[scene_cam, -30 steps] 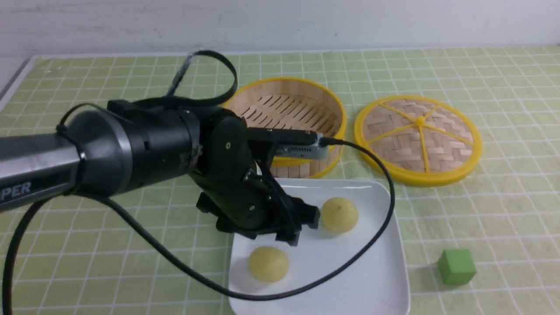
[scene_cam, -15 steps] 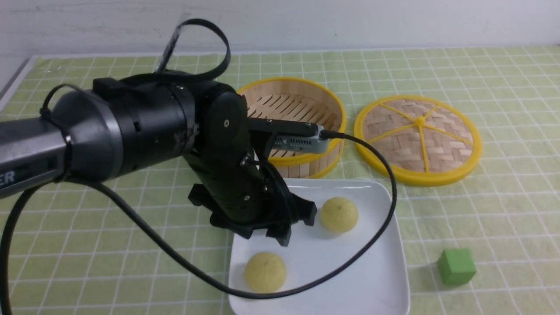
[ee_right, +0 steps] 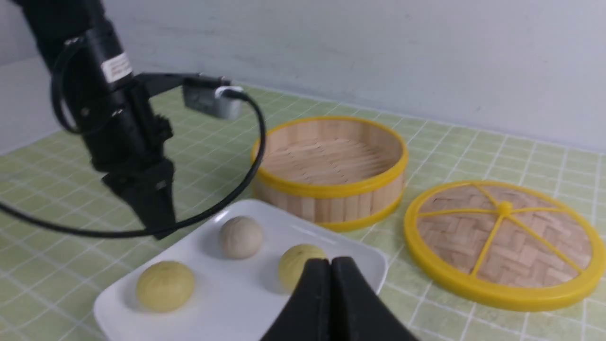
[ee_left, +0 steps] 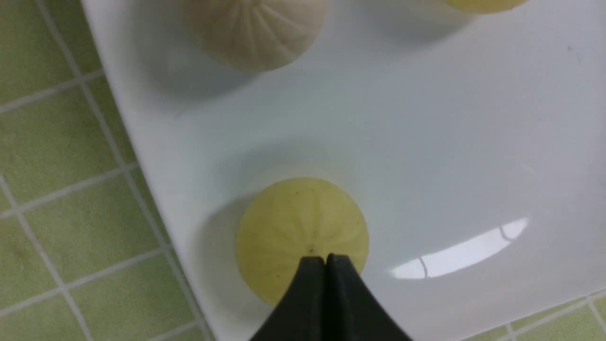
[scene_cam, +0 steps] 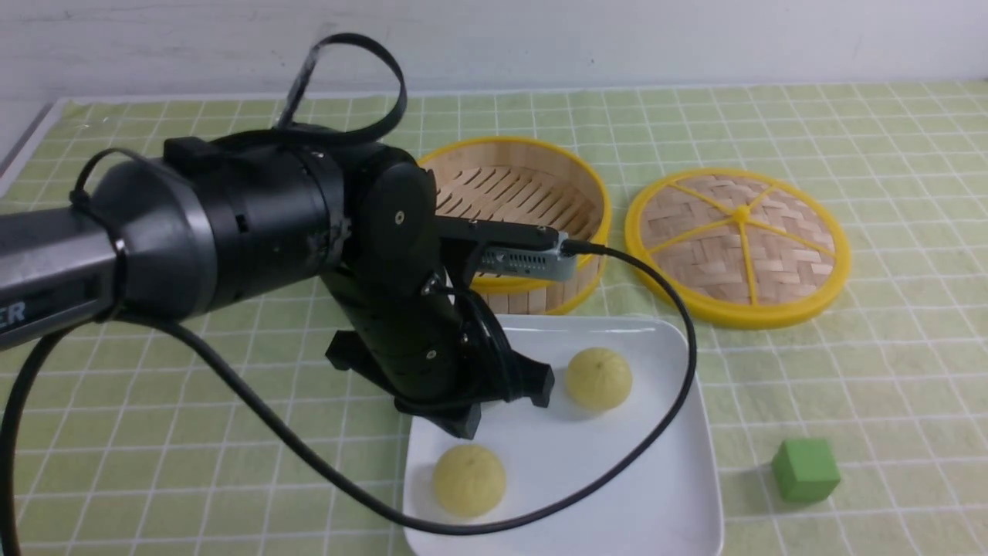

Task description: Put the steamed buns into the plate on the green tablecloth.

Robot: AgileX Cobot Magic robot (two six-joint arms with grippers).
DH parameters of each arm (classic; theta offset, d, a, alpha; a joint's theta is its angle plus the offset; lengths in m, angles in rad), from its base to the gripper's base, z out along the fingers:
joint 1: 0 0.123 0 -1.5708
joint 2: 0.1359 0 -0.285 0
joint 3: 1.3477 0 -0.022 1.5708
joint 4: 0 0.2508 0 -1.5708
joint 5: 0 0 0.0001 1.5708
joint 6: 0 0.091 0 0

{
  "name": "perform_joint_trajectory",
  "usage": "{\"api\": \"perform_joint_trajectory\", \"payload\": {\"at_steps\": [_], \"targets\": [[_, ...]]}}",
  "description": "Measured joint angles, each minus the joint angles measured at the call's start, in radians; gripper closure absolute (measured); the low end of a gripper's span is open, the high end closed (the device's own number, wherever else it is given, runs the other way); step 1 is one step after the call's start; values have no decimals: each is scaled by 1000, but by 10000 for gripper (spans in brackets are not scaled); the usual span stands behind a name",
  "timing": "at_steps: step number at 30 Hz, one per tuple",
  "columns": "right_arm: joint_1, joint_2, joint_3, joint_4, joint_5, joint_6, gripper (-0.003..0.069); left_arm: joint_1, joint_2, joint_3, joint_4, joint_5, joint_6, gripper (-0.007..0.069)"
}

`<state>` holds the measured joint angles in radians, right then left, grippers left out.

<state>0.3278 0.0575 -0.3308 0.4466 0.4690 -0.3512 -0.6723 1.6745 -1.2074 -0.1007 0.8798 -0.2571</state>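
Plate (scene_cam: 602, 486) glossy white; tablecloth (scene_cam: 888, 371) light green, thin white grid. Two buns (ee_right: 165, 285) (ee_right: 298, 265) pale yellow, one bun (ee_right: 241, 237) greyish-beige. Basket (scene_cam: 532, 193) tan, yellow rims; lid (scene_cam: 695, 255) tan weave, yellow spokes. Cube (scene_cam: 805, 469) green.

The desk (scene_cam: 911, 401) wears a green tablecloth (scene_cam: 193, 463) ruled with a grid of thin white lines. Directly on the cloth, in the front view, a square white plate (scene_cam: 602, 494) sits at six o'clock. A round bamboo basket (scene_cam: 509, 181) with yellow rims stands toward twelve, just beyond the plate. A woven lid (scene_cam: 718, 247) edged in yellow lies flat between two and three o'clock, and a green cube (scene_cam: 805, 469) rests toward four, apart from the plate.
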Motion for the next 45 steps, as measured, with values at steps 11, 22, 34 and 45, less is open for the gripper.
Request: {"api": "perform_joint_trajectory", "payload": {"at_steps": [11, 22, 34, 45], "targets": [[0, 0, 60, -206, -24, 199, 657, 0, 0, 0, 0, 0, 0, 622], [0, 0, 60, -209, -24, 210, 647, 0, 0, 0, 0, 0, 0, 620], [-4, -28, 76, -209, -28, 211, 638, 0, -8, 0, 18, -1, 0, 610], [-219, -70, 284, -321, -45, 211, 627, 0, -162, -2, 101, 15, 0, 607]]}}
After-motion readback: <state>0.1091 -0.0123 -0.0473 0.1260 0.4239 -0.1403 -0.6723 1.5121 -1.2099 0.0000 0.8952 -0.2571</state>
